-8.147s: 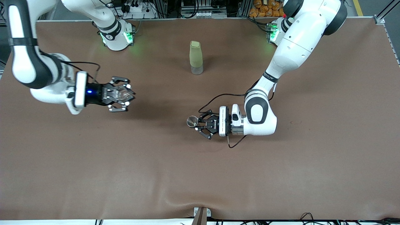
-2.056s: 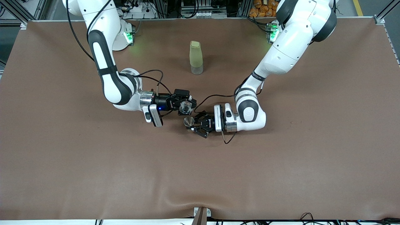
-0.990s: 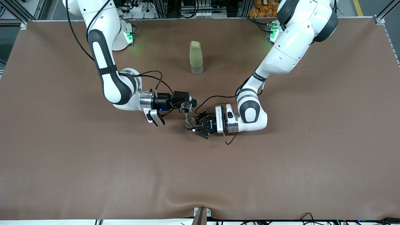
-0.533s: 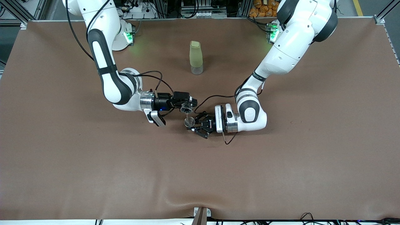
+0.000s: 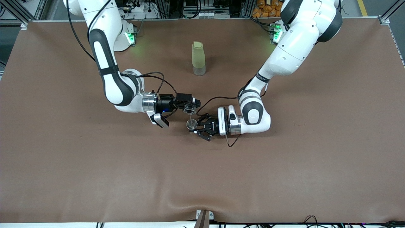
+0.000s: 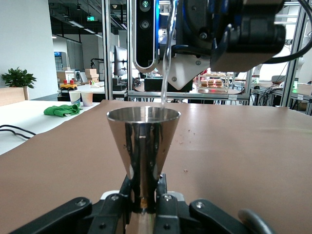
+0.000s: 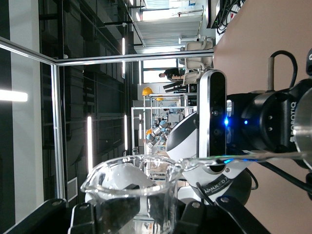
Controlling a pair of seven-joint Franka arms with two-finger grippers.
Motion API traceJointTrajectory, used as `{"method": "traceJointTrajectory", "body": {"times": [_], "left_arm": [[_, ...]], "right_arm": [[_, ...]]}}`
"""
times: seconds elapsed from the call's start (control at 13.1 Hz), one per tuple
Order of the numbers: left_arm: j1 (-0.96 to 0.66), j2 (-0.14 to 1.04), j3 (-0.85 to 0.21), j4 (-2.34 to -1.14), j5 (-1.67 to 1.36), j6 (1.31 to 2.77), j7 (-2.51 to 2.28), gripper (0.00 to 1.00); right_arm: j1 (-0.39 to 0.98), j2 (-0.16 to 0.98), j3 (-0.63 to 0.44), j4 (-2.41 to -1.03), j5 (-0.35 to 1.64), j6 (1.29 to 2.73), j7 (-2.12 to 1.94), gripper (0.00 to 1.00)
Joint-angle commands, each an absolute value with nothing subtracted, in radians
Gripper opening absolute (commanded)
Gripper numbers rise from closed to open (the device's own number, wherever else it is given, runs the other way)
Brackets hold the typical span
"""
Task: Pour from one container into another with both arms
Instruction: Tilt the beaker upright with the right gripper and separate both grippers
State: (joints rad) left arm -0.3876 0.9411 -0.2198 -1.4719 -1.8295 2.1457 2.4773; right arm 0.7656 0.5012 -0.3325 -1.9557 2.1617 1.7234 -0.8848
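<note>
Tipped clear glass cup (image 5: 189,109) clenched in right gripper (image 5: 190,106), thin stream falling into shiny hourglass jigger (image 5: 191,124) (upright, mirror-bright) clasped at its waist by left gripper (image 5: 199,126) over table (image 5: 284,174)

High front camera; wrist cameras share the jigger (image 6: 143,146).
</note>
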Motion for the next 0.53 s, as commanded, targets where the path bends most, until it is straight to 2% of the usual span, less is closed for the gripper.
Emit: {"method": "traceJointTrajectory", "body": {"times": [0.0, 0.46], "left_arm": [[-0.387, 0.908, -0.219, -1.493, -1.864, 2.138, 2.464, 0.0], [-0.384, 0.893, -0.222, -1.502, -1.858, 2.137, 2.457, 0.0]], "right_arm": [[0.753, 0.492, -0.321, -1.934, 2.148, 1.724, -0.809, 0.0], [0.75, 0.495, -0.321, -1.922, 2.152, 1.724, -0.671, 0.0]]}}
